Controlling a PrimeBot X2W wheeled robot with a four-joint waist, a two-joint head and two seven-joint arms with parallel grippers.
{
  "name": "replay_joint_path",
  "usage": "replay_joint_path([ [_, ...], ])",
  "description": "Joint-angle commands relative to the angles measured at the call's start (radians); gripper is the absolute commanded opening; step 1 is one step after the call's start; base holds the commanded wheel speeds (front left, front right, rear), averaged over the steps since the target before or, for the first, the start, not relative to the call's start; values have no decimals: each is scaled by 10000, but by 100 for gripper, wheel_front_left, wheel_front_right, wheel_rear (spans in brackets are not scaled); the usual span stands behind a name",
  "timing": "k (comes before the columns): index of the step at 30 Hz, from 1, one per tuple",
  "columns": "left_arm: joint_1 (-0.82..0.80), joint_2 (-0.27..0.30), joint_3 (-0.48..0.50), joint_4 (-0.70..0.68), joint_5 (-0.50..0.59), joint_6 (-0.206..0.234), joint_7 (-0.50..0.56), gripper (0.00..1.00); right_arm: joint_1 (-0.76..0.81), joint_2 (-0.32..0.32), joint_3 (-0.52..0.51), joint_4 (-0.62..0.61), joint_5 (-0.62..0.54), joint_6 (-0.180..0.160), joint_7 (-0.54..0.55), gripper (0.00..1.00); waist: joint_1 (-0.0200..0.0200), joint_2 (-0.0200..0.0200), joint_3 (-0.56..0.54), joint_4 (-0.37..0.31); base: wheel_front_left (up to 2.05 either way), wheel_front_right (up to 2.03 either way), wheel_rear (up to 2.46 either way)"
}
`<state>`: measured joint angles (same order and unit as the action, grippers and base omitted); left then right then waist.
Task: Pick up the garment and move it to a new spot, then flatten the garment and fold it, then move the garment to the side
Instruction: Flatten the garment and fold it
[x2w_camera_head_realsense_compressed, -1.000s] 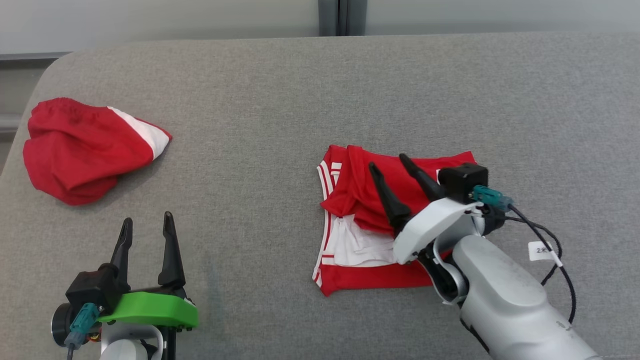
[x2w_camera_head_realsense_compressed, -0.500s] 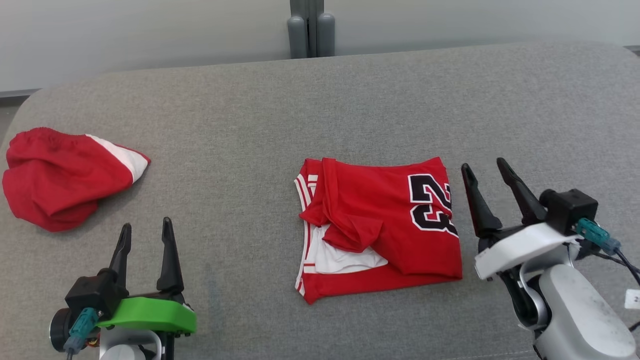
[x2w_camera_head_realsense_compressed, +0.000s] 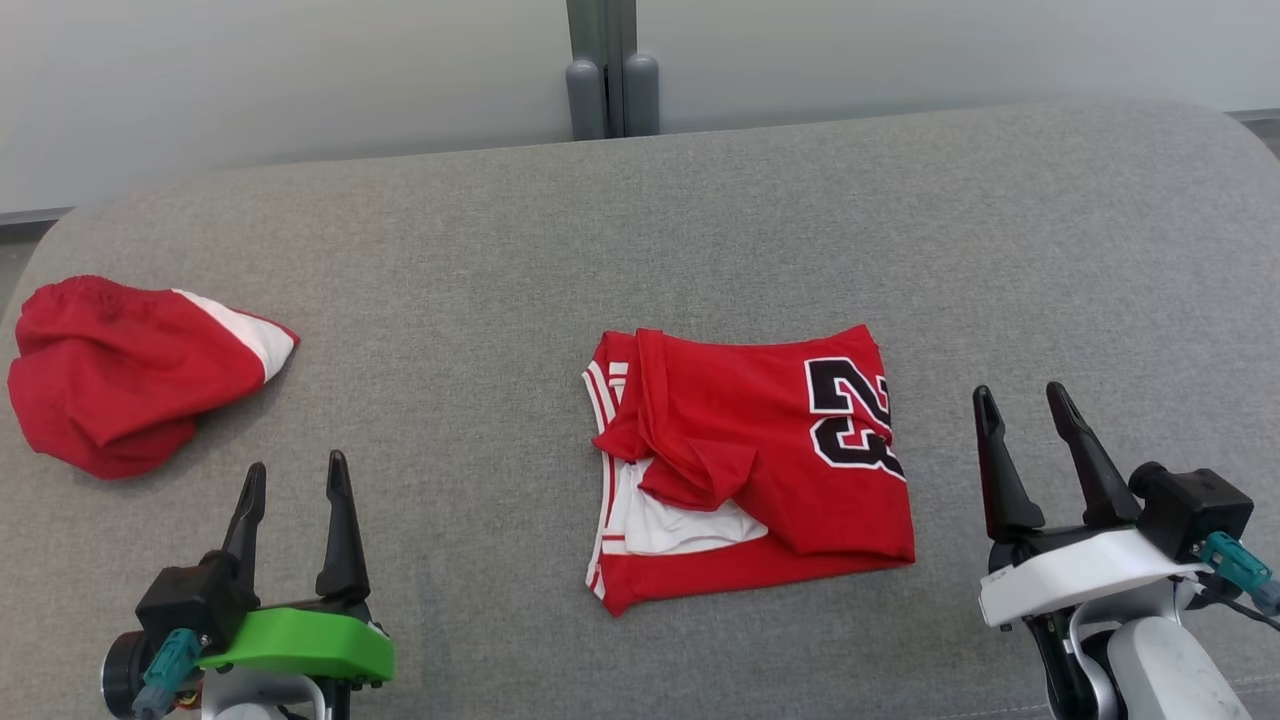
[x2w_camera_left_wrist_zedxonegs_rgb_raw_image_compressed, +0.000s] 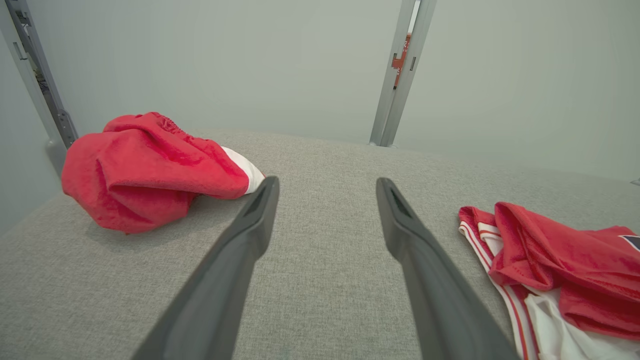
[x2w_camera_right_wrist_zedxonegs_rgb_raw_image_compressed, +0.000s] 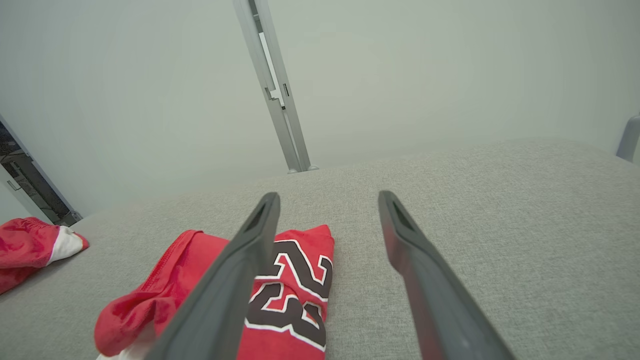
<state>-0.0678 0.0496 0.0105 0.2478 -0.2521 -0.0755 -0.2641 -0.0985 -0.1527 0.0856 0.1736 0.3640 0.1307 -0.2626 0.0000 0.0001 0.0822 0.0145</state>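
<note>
The right gripper (x2w_camera_head_realsense_compressed: 1020, 392) sits at the lower right of the head view with its two dark fingers spread and nothing between them. It is just beside the right edge of the garment (x2w_camera_head_realsense_compressed: 760, 450) and clear of the cloth. In its own wrist view the right gripper (x2w_camera_right_wrist_zedxonegs_rgb_raw_image_compressed: 328, 195) shows the same open gap, with bare grey fabric between the tips. The garment (x2w_camera_right_wrist_zedxonegs_rgb_raw_image_compressed: 295, 285) lies under and beyond its left finger.

The garment is a red jersey with white trim. It lies folded into a rough rectangle near the middle of the surface (x2w_camera_head_realsense_compressed: 700, 230). A black number 23 (x2w_camera_head_realsense_compressed: 850, 415) with a white outline faces up on its right part. On the left part a loose red flap bunches over a patch of white lining (x2w_camera_head_realsense_compressed: 680, 525), and white stripes run down the left edge. It is a fold, though not a tidy one!

Over on the other side, the left gripper (x2w_camera_head_realsense_compressed: 297, 462) rests at the lower left on its green mount, also spread and empty. It is well apart from the garment. Its wrist view looks along the left gripper (x2w_camera_left_wrist_zedxonegs_rgb_raw_image_compressed: 327, 181) at open grey fabric, with the striped edge of the garment (x2w_camera_left_wrist_zedxonegs_rgb_raw_image_compressed: 565, 260) off to the right.

Further out, a second red and white cloth (x2w_camera_head_realsense_compressed: 120, 400) lies crumpled near the far left edge of the surface. Behind the surface, a grey post (x2w_camera_head_realsense_compressed: 600, 60) stands against a pale wall (x2w_camera_head_realsense_compressed: 300, 80).
</note>
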Motion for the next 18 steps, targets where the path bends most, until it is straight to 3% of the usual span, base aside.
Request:
replay_joint_path([
  [1, 151, 21, 32, 4, 71, -47, 1, 100, 151, 37, -54, -64, -103, 0, -29, 100, 0, -1, -47, -7, 0, 0, 0],
  [9, -13, 21, -781, 5, 169, -259, 1, 100, 62, 99, -133, -136, -272, 0, -29, 100, 0, -1, -71, -44, 0, 0, 0],
  [18, -781, 24, -3886, 785, -183, -488, -1, 100, -164, 164, 22, -91, -429, 0, -29, 100, 0, -1, 177, -432, 0, 0, 0],
])
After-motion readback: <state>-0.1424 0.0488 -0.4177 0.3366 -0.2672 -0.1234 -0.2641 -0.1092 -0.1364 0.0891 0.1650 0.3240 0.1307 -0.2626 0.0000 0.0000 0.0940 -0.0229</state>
